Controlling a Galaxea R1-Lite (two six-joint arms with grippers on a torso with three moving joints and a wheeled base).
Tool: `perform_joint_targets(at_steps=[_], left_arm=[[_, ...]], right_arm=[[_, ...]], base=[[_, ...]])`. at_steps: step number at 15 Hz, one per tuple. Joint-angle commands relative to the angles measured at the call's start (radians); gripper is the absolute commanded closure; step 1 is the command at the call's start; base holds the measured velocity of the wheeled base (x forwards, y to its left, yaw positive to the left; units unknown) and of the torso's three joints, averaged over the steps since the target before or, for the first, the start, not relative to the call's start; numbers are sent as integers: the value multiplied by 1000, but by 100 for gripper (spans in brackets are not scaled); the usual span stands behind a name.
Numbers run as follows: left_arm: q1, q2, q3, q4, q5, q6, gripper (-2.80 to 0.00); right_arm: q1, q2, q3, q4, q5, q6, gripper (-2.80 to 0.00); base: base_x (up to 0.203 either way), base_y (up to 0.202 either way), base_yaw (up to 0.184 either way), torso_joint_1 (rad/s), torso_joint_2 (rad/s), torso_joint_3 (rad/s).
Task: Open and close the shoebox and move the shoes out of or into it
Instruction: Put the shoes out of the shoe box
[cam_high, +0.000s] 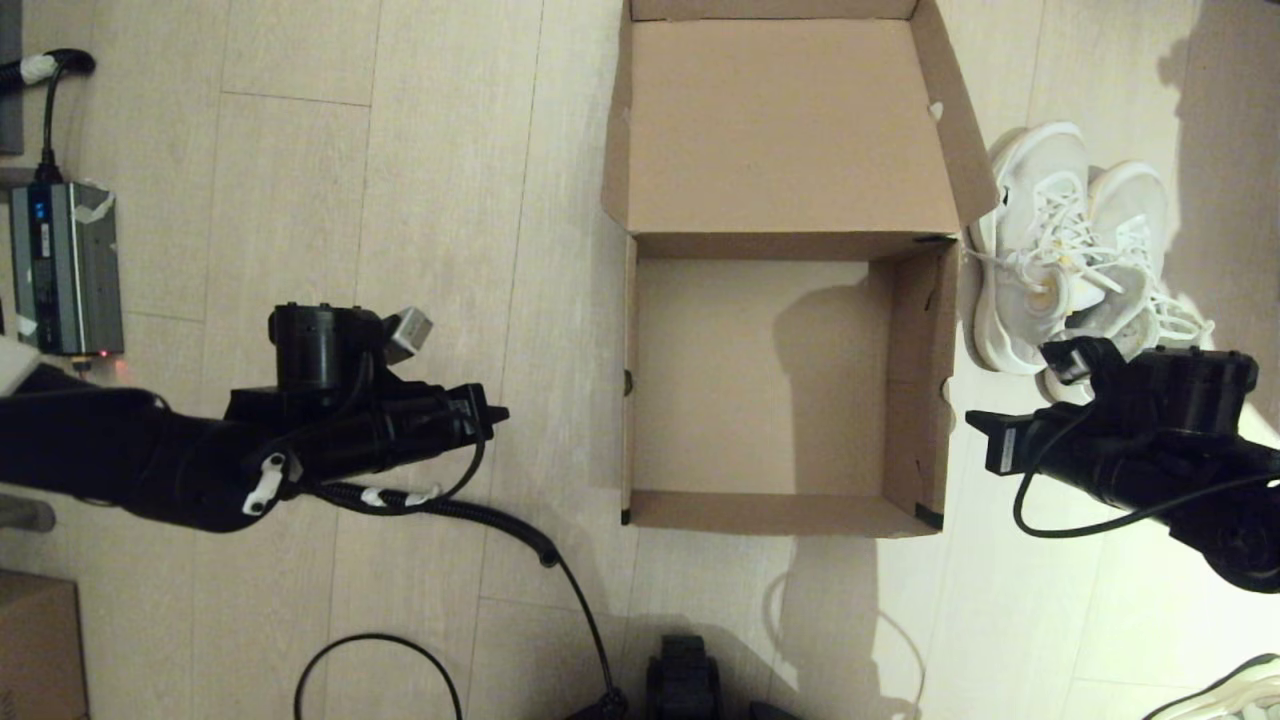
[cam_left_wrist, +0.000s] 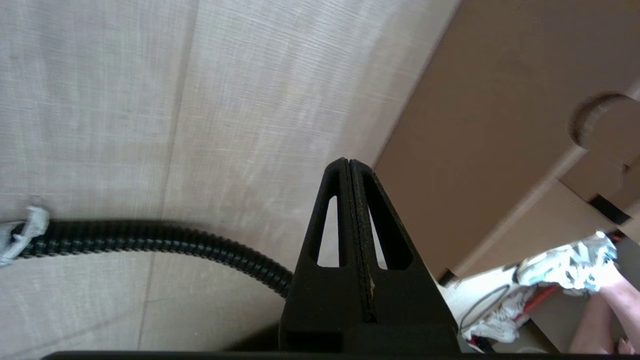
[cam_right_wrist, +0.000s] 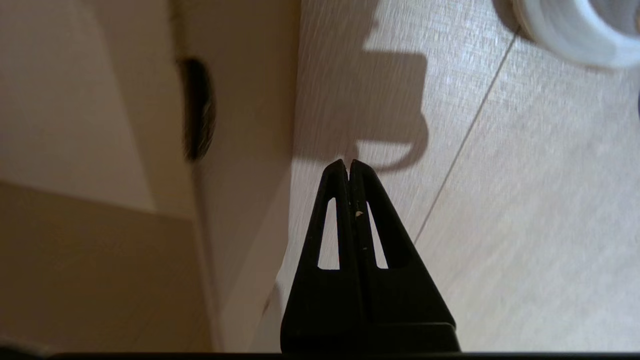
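Left gripper (cam_high: 497, 412) at left-centre, fingers pressed together, holds nothing. Shoebox (cam_high: 780, 515) in middle, lid open, nothing inside. Shoes (cam_high: 1060, 250) at right, just beside box wall. Right gripper (cam_high: 975, 422) at lower right, fingers together, grips nothing.

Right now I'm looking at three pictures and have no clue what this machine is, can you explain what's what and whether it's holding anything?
This is a two-armed robot standing over a wooden floor. The wide picture comes from a camera on its head, looking down; the other two come from cameras on each wrist, looking along the jaws. In the middle lies the shoebox, open and empty, its lid flap folded back on the far side. The shoes, a white laced pair, sit on the floor just beyond its right wall. The left gripper hangs to the left of the box and the right gripper to the right, near the shoes. Both have their jaws pressed together with nothing between them, so nothing is held.
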Motion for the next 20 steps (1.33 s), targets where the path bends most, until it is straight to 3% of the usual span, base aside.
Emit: perform_joint_targets(at_steps=[1,6,11,18,20], left_arm=[[6,22,-9,-4,-1,-4,0],[6,51,-58,-4,0,-4,0],[-4,79,-80,-3,0,-16,0],[-1,63,-93,1,2,-14,0],[18,63,-100,-1,1,-12,0]], right_arm=[[13,77,5,-83,-6,-2,0],[89,67,42,-91,-53,7,0],[115,49,52,-91,-88,29,0],[217,-23,179,-92,-120,83,0],[199,-23,175,-91,-136,83,0]], base=[[0,0,0,0,0,0],[0,0,0,0,0,0],[0,0,0,0,0,0],[0,0,0,0,0,0],[0,0,0,0,0,0]])
